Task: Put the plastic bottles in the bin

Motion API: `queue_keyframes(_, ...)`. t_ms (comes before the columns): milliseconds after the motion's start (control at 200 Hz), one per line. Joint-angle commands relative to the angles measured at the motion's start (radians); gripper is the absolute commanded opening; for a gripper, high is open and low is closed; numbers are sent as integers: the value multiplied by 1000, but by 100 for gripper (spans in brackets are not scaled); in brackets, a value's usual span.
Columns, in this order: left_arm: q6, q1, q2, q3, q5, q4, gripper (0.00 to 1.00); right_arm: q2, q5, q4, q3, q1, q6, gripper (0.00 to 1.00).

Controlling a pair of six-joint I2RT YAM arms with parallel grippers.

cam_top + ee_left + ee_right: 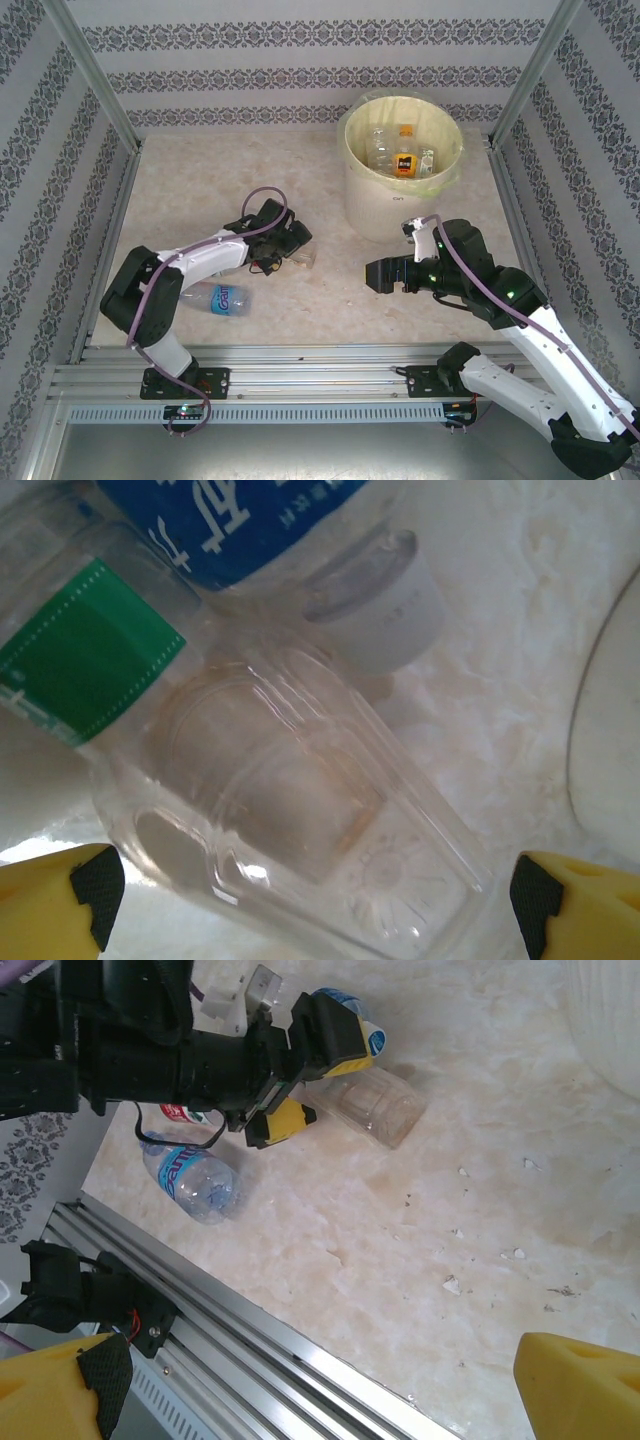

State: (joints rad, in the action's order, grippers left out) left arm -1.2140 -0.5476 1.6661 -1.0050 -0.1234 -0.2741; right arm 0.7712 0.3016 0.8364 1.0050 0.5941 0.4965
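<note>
**Both grippers open, one bottle lined up in the left**

Your left gripper (296, 250) is low over the table (330, 320) with its jaws wide apart. A clear bottle (290, 800) with a green label lies on its side between the yellow fingertips (60, 900). In the left wrist view there is a gap on each side, so nothing is clamped. From the right wrist view its base (375, 1105) sticks out past the left gripper. A second bottle (400, 600), with a blue label and a white cap, lies against the clear one. A third bottle (222, 298), also blue-labelled, lies near the left arm's elbow.

Your right gripper (372, 275) hangs above bare table in the middle, its jaws spread apart and nothing between them.

The bin (385, 205) stands at the far right of the table, just beyond the right gripper. Several bottles (405, 160) are inside it.
</note>
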Motion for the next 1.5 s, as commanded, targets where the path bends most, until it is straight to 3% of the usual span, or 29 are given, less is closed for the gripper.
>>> queue_keyframes(0, -24, 20, 47, -25, -12, 67, 100, -7, -25, -2, -11, 15, 8, 98)
queue_keyframes(245, 0, 35, 87, -9, 0, 78, 99, -1, -34, 2, -24, 15, 7, 98)
queue_keyframes(500, 67, 61, 47, 43, -29, 113, 77, 14, -30, -27, -50, 27, 19, 98)
queue_keyframes(829, 212, 61, -177, 165, -141, 207, 56, 57, 95, -195, -170, 57, 111, 94)
queue_keyframes(1154, 147, 12, -466, 319, -155, 287, 55, 132, 114, -447, -277, 92, 277, 92)
queue_keyframes(1314, 53, -43, -527, 368, -145, 350, 55, 218, 89, -544, -270, 130, 316, 92)
queue_keyframes(1494, 12, -107, -553, 349, -133, 297, 56, 315, 73, -618, -241, 163, 322, 87)
